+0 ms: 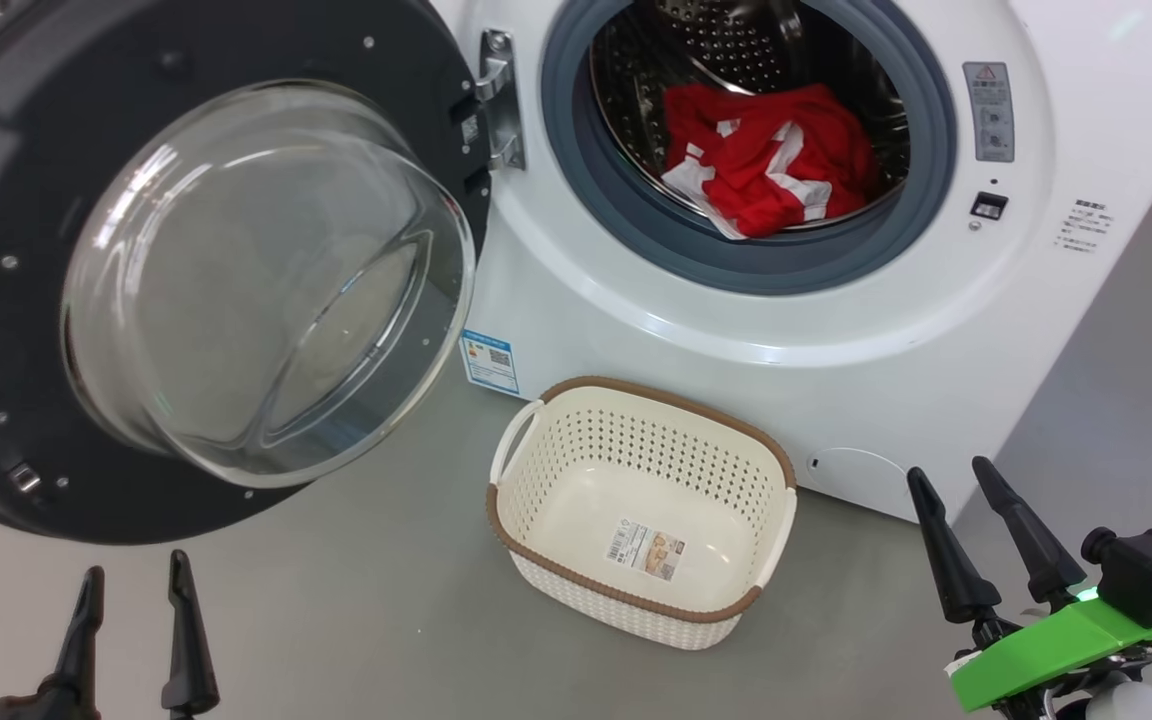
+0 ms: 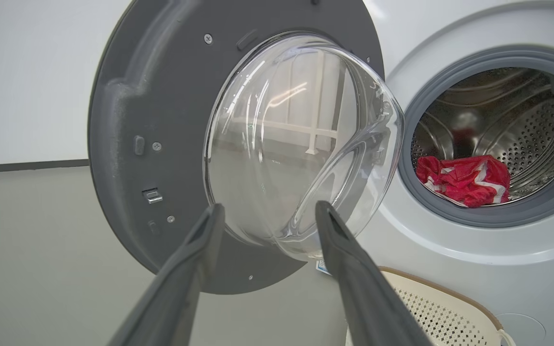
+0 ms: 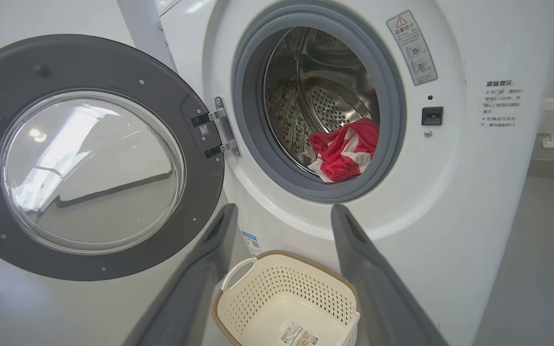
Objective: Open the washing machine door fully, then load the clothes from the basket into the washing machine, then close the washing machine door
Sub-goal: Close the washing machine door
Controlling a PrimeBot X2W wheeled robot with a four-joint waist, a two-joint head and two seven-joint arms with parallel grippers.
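Note:
The washing machine (image 1: 696,330) stands with its door (image 1: 206,270) swung wide open to the left, the glass bowl bulging toward me. Red clothes (image 1: 771,160) with white stripes lie inside the steel drum, seen too in the left wrist view (image 2: 464,180) and the right wrist view (image 3: 344,151). The cream basket (image 1: 641,510) sits on the floor before the machine, holding nothing but its label sticker. My left gripper (image 1: 136,580) is open at the lower left, below the door. My right gripper (image 1: 951,475) is open at the lower right, to the right of the basket.
Grey floor (image 1: 356,590) stretches around the basket and under the door. The open door overhangs the left side. A white wall (image 2: 27,77) stands behind the door. A round service flap (image 1: 861,480) sits low on the machine's front.

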